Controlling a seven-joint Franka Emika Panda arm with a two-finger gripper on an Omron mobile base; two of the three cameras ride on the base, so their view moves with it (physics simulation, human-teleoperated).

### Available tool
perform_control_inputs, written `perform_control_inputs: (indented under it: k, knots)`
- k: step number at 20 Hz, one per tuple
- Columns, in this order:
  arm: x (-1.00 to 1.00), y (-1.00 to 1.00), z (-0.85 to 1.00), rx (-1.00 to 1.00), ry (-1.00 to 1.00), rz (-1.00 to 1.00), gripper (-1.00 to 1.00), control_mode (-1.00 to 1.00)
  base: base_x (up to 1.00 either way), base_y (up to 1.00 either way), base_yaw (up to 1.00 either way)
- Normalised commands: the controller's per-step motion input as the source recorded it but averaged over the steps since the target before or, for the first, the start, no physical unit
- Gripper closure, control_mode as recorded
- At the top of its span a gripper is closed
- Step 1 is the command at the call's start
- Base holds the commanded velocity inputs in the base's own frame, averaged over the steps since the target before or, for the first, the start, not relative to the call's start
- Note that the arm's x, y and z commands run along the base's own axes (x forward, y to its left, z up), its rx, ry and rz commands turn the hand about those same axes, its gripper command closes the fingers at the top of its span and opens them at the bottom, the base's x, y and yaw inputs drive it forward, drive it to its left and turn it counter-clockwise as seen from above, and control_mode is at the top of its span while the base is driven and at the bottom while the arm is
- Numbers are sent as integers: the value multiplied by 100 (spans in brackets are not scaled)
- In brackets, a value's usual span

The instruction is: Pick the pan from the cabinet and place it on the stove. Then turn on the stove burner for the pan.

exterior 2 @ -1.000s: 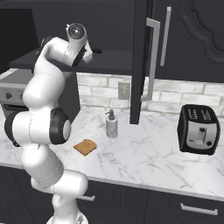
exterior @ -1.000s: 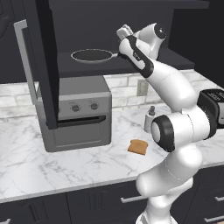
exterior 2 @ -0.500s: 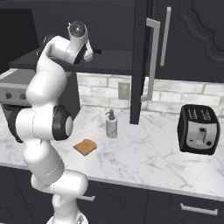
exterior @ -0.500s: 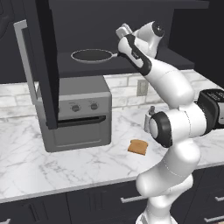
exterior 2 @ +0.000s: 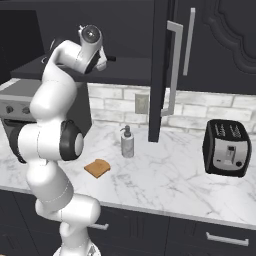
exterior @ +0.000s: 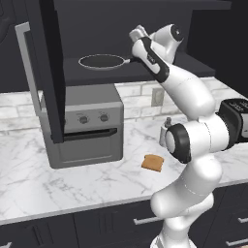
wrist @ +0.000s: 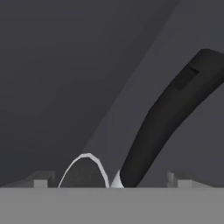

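Pan [exterior: 101, 61] sits flat on the open cabinet [exterior: 145, 72] shelf, slim dark handle [exterior: 127, 60] pointing toward the arm; shelf sits above the grey toaster oven [exterior: 85, 126]. End effector [exterior: 135, 43] is raised to shelf height at the handle, fingers spread wide, the handle between them — not gripping. Hand view: pan handle [wrist: 175, 113] runs diagonally from upper right down between the two finger tips [wrist: 41, 180], with a slice of the pan's pale rim [wrist: 89, 158] at the bottom; contact between tips and handle cannot be told. Cabinet door [exterior: 46, 68] hangs open at left in the left base view, long silver bar handle [exterior: 26, 58] on it; in the right base view another open door [exterior 2: 162, 70] with a silver bar handle [exterior 2: 175, 70] stands right of the arm. On the marble surface [exterior 2: 165, 175]: a bread slice [exterior 2: 97, 168], a soap dispenser [exterior 2: 127, 142] just behind it, and a black-and-silver toaster [exterior 2: 226, 147] well apart to the right. Dark drawers [exterior 2: 220, 237] below the surface edge.
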Motion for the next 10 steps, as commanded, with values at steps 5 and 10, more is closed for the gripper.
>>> perform_control_inputs:
  k: [5,10]
  knots:
    - [26,24,-38,10,-1,0,-100,-100,0,0,0]
    - [33,44,-43,1,3,0,-100,-100,0,0,0]
